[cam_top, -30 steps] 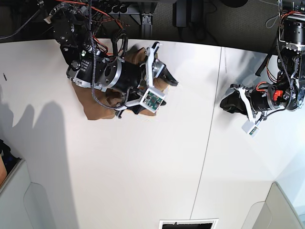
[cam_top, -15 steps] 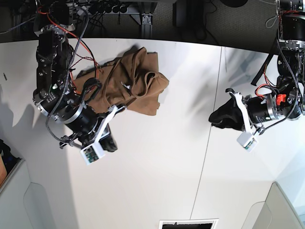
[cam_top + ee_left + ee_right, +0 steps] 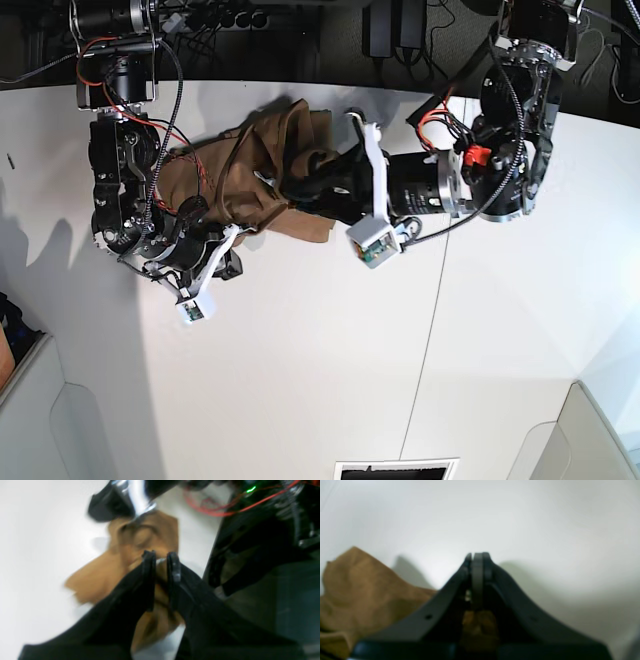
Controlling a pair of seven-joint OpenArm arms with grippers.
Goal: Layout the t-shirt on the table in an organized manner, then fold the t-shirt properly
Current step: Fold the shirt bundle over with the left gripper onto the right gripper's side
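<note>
The tan-brown t-shirt (image 3: 250,170) lies crumpled on the far left part of the white table (image 3: 320,350). My left gripper (image 3: 295,188) reaches in from the right and hovers over the shirt's right-hand folds. In the blurred left wrist view its jaws (image 3: 161,560) stand a narrow gap apart with t-shirt (image 3: 105,580) cloth behind them. My right gripper (image 3: 232,268) hovers low over the table just off the shirt's near-left edge. Its fingers (image 3: 477,562) are pressed together with nothing at the tips, and the t-shirt (image 3: 352,587) lies to its left.
A thin dark seam (image 3: 432,300) runs across the table right of centre. Grey bins stand at the near-left corner (image 3: 30,400) and the near-right corner (image 3: 590,430). A dark slot (image 3: 395,468) sits at the near edge. Cables and hardware (image 3: 200,20) line the far edge.
My left arm has swung from the table's right side over to the shirt, its jaws narrowing. My right arm came down, shut, and now hovers beside the shirt's near-left edge.
</note>
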